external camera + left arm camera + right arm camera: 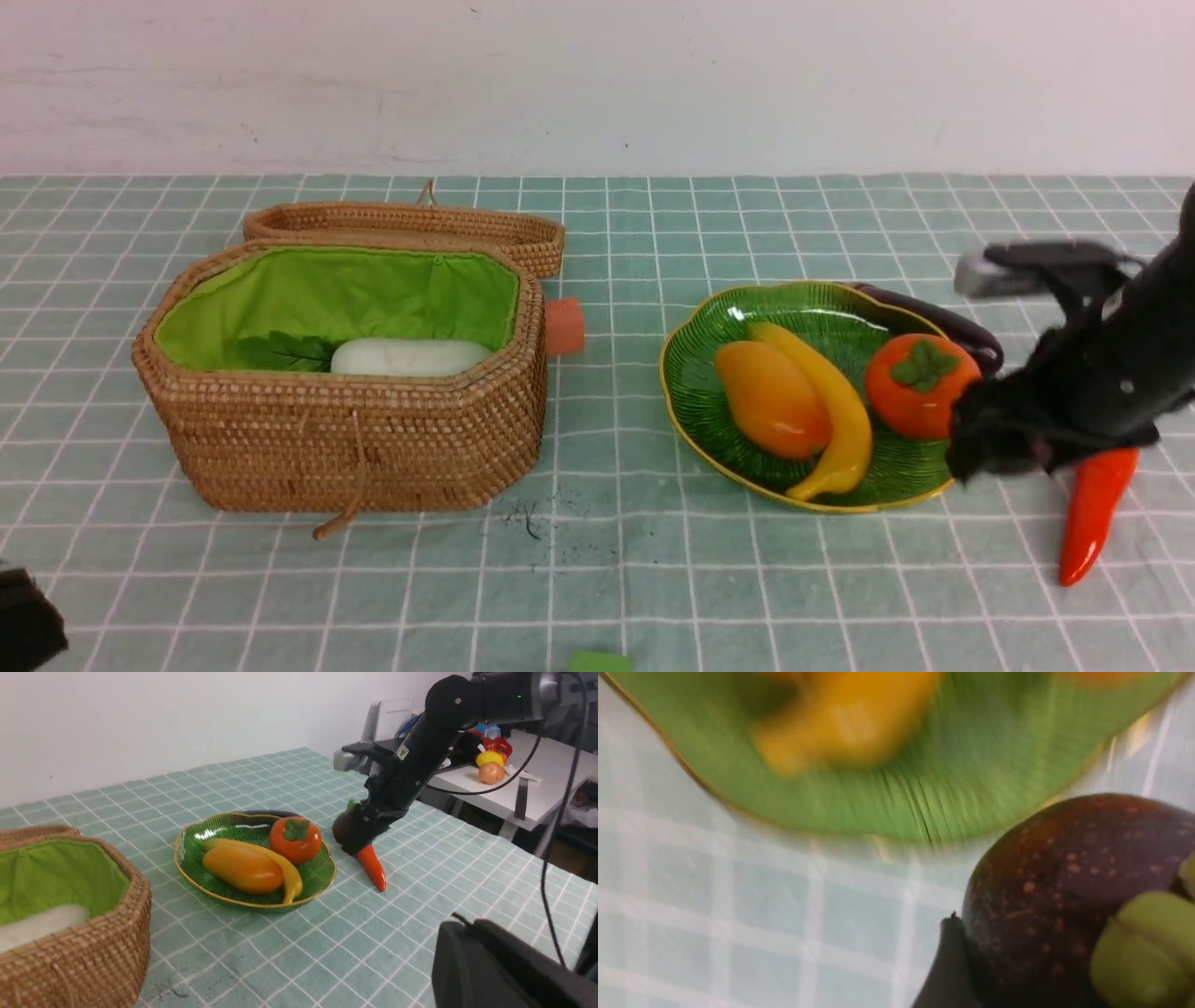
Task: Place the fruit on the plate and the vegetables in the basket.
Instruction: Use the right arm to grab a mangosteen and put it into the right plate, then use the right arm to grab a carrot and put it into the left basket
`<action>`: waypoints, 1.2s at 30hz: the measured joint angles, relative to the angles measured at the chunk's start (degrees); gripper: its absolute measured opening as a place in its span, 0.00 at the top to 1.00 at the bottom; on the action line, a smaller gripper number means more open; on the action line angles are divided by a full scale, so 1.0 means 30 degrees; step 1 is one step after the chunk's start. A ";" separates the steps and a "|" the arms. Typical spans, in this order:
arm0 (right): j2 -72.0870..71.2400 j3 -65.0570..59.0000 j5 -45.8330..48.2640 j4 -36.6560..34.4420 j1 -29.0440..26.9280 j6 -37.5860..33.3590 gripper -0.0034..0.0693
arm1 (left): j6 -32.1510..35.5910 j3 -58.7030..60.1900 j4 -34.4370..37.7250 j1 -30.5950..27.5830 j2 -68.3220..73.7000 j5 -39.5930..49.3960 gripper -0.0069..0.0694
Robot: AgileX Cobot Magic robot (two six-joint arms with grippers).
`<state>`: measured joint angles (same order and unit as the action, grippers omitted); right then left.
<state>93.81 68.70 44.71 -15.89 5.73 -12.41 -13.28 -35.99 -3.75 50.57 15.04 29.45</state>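
Note:
The green plate (702, 373) holds the mango (770, 397), the banana (837, 411) and the persimmon (920, 387). My right gripper (976, 439) hovers at the plate's right edge, shut on the dark purple mangosteen (1064, 882), which also shows in the left wrist view (342, 828). The carrot (1092, 513) lies on the cloth just under that arm. The eggplant (934, 317) lies behind the plate. The white radish (411, 357) rests inside the open basket (355, 439). My left gripper (460, 926) is shut and empty, raised at the near left.
The basket's lid (411, 224) lies back behind it. An orange cylinder (565, 327) stands beside the basket's right end. A small green piece (599, 661) sits at the table's near edge. A side table with other toy fruit (488, 765) stands beyond the right arm.

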 joint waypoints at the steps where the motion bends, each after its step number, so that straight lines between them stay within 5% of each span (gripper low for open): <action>1: 0.0074 0.0321 -0.1160 -0.0924 0.0000 -0.0614 0.20 | 0.0000 0.0000 -0.0210 0.0000 0.0040 -0.0171 0.93; 10: 0.5542 0.5114 -0.5658 -0.6759 0.0000 -0.8303 0.20 | -0.0254 0.0000 -0.0859 0.0000 0.0901 -0.1496 0.93; 14: 0.7356 0.6509 -0.5682 -0.7134 0.0000 -0.9020 0.19 | -0.0710 0.0000 -0.0874 0.0000 0.1102 -0.1605 0.93; 19: 0.8193 0.7071 -0.5263 -0.7142 0.0000 -0.9186 0.03 | -0.0880 0.0000 -0.0942 0.0000 0.1130 -0.1648 0.93; 23: 0.7623 0.7113 -0.4498 -0.6822 0.0000 -0.8997 0.03 | -0.0880 0.0000 -0.1033 0.0000 0.1130 -0.1648 0.93; 27: 0.5750 0.7113 -0.2126 -0.4754 0.0000 -0.5770 0.13 | -0.0880 0.0000 -0.1075 0.0000 0.1130 -0.1648 0.93; 33: 0.2180 0.6915 0.4646 0.3677 0.0000 0.3425 0.52 | -0.0880 0.0000 -0.1144 0.0000 0.1130 -0.1648 0.93; 36: 0.1434 0.6039 0.5707 0.6814 -0.0145 0.6820 0.63 | -0.0880 0.0000 -0.1144 0.0000 0.1130 -0.1648 0.93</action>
<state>98.11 86.82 61.83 4.55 5.29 8.05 -15.91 -35.99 -7.18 50.57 18.43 24.51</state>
